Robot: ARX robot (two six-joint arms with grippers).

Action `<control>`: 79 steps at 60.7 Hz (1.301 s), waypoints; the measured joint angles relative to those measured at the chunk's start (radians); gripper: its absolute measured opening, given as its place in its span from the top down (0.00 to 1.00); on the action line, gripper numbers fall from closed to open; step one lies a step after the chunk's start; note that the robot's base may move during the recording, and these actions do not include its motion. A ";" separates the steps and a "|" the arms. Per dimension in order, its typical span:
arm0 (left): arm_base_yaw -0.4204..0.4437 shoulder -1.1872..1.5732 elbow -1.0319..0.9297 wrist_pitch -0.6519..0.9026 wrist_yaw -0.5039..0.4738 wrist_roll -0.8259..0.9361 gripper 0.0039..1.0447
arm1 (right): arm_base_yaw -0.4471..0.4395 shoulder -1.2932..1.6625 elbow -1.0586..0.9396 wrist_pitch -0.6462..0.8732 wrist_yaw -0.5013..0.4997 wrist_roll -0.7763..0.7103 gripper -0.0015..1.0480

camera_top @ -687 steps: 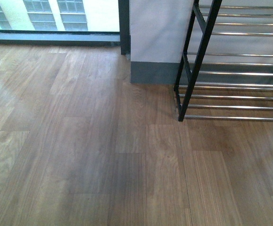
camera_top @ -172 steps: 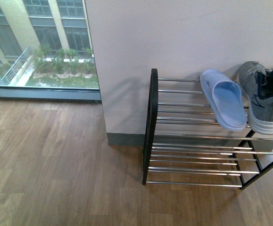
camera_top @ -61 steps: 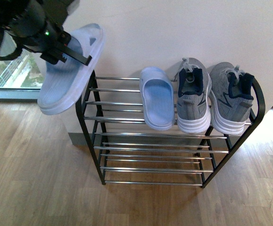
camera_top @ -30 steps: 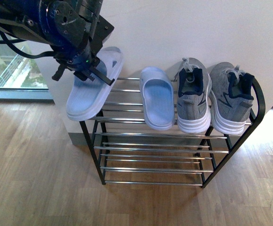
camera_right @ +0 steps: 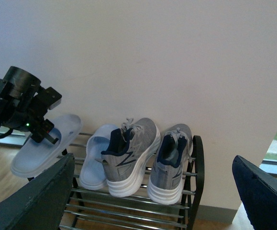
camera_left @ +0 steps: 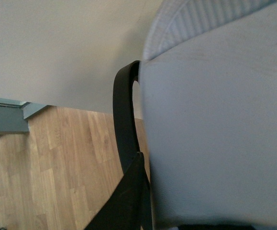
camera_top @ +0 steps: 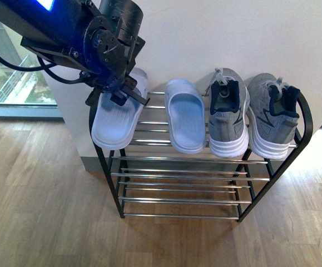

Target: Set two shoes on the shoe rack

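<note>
My left gripper (camera_top: 123,93) is opening to release a pale blue slide (camera_top: 116,115), tilted over the left end of the shoe rack's (camera_top: 205,160) top tier. I cannot tell whether it touches the bars. In the left wrist view the slide's sole (camera_left: 215,120) fills the frame beside the rack's black side arch (camera_left: 124,120). Another pale blue slide (camera_top: 184,119) and two grey sneakers (camera_top: 227,119) (camera_top: 272,119) lie on the top tier. My right gripper (camera_right: 152,160) is open, well back from the rack (camera_right: 195,163), facing the shoes.
The rack stands against a white wall (camera_top: 233,39) on a wooden floor (camera_top: 38,194). A window (camera_top: 5,83) is at the left. The lower tiers (camera_top: 183,189) hold nothing.
My left gripper has carried the slide right and down, from beyond the rack's left side to over the left end of the top tier. The other shoes have not moved.
</note>
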 joint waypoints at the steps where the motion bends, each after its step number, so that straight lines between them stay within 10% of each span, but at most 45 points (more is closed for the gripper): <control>1: -0.001 -0.001 0.000 -0.002 0.002 -0.005 0.60 | 0.000 0.000 0.000 0.000 0.000 0.000 0.09; 23: -0.012 -0.141 -0.029 -0.061 -0.004 -0.116 0.07 | 0.000 0.000 0.000 0.000 0.000 0.000 0.09; 57: -0.002 -0.702 -0.457 -0.013 -0.028 -0.320 0.09 | 0.000 0.000 0.000 0.000 0.000 0.000 0.09; 79: 0.170 -1.427 -0.857 -0.172 -0.023 -0.386 0.09 | 0.000 0.000 0.000 0.000 0.000 0.000 0.09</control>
